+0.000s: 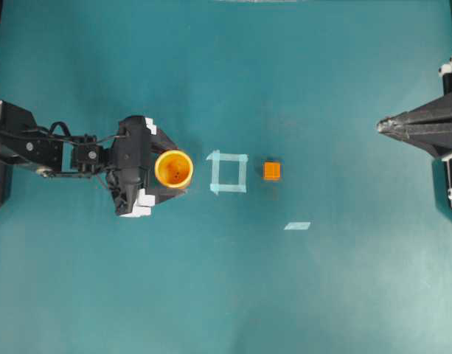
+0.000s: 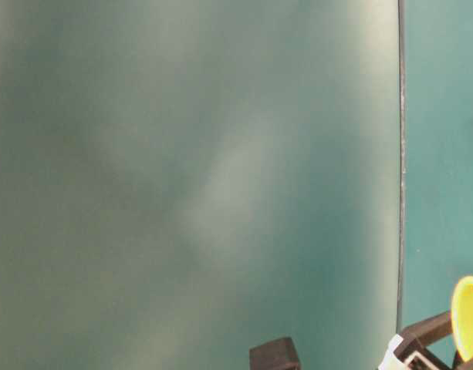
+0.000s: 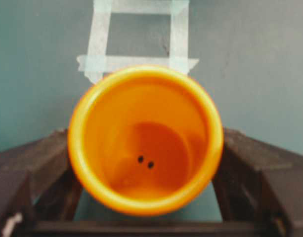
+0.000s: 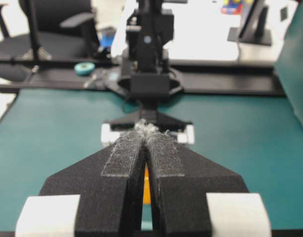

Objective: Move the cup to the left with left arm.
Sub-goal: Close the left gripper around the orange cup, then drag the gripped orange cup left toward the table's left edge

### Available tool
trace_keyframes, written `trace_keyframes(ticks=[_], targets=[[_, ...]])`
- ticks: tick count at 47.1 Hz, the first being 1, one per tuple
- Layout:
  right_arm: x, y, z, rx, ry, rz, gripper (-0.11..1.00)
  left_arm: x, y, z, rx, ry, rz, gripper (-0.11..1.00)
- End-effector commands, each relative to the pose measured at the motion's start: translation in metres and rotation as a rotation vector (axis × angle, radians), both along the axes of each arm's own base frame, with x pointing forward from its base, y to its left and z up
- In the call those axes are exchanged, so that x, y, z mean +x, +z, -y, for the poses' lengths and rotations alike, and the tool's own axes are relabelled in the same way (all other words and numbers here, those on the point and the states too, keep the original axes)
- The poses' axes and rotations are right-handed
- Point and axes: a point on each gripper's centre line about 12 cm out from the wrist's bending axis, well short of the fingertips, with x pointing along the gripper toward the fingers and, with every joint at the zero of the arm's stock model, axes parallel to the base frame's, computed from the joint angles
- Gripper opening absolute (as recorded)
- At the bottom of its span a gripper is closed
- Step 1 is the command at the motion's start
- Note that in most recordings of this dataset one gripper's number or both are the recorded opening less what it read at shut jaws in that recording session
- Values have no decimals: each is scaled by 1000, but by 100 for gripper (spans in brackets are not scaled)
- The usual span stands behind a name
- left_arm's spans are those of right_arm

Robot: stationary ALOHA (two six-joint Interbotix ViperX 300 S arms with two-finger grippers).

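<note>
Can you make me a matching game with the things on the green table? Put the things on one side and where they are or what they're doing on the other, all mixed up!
Things:
1. cup
2. orange cube
3. tape square
4. right end effector

Places or states:
A. shut, far from the other things
B. between the open fingers of the left end effector
C. lies between the cup and the cube
D. alone, just beyond the tape square

Pairs: 1-B, 2-D, 3-C, 4-A
</note>
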Motion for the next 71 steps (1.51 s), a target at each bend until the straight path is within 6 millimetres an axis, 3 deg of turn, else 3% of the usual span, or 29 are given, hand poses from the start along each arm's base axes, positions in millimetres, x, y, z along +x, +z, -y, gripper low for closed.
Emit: trace_keyframes(ticks=[1, 9, 24, 36, 46, 71], targets=[[2, 12, 0, -2, -1, 28, 0, 5, 8, -1, 9, -2, 40, 76], [2, 12, 0, -2, 0, 26, 0, 5, 8, -1, 20, -5, 36, 68], [2, 10, 0, -2, 0, 9, 0, 2, 25, -1, 27, -6, 75, 68], [2, 10, 0, 0, -1, 12, 0, -27, 25, 0, 17, -1, 53, 67], [2, 10, 0, 0, 0, 11, 0, -49, 37, 2, 12, -4, 75, 67], [6, 5, 0, 0, 0, -11, 0, -104, 34, 4, 17, -6, 49, 64]])
